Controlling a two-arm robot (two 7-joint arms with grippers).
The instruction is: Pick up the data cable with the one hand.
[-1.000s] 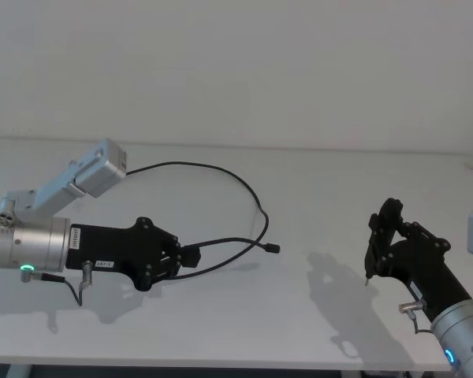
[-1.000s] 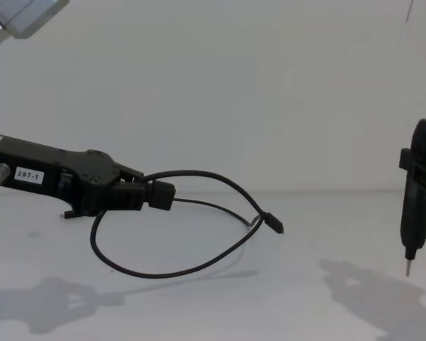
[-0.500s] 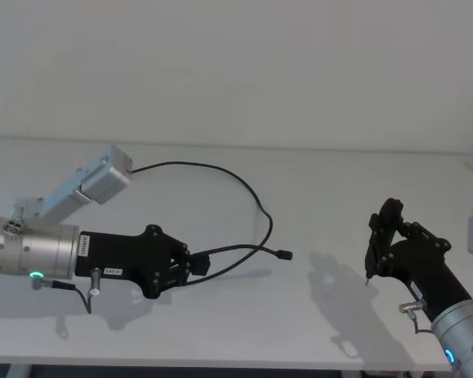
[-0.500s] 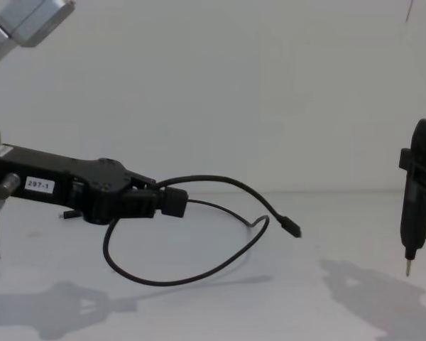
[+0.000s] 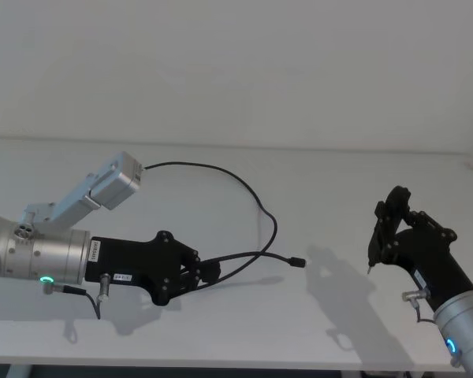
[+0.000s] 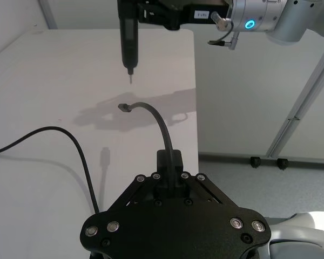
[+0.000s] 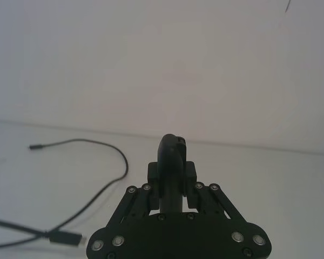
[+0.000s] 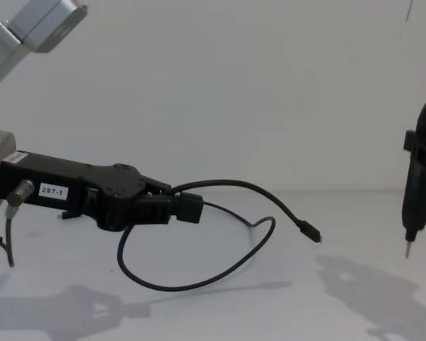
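A bare white table (image 5: 323, 331) runs back to a plain white wall (image 5: 236, 63). In the left wrist view a grey floor (image 6: 243, 210) lies past the table's edge, crossed by a slanted metal frame leg (image 6: 305, 97) on castors.

The data cable (image 8: 177, 287) is a thin black cord. In the head view it arcs from 11 o'clock of the table toward the centre. In the chest view it sags in one loose loop under the left gripper (image 8: 188, 208), and I cannot tell whether the loop's lowest part touches the table. A short free end curves away at 3 o'clock and ends in a small black plug (image 8: 312, 233), which hangs clear of the surface above its shadow.

The left gripper is at 8 o'clock of the table in the head view. It lies nearly level and carries a white "297-1" label, with its jaws clamped on the cable near the plug end. The right gripper (image 5: 390, 216) is at 4 o'clock, well apart. Its jaws are closed on a dark pen-like tool (image 8: 415, 206), whose metal tip points down, off the table.
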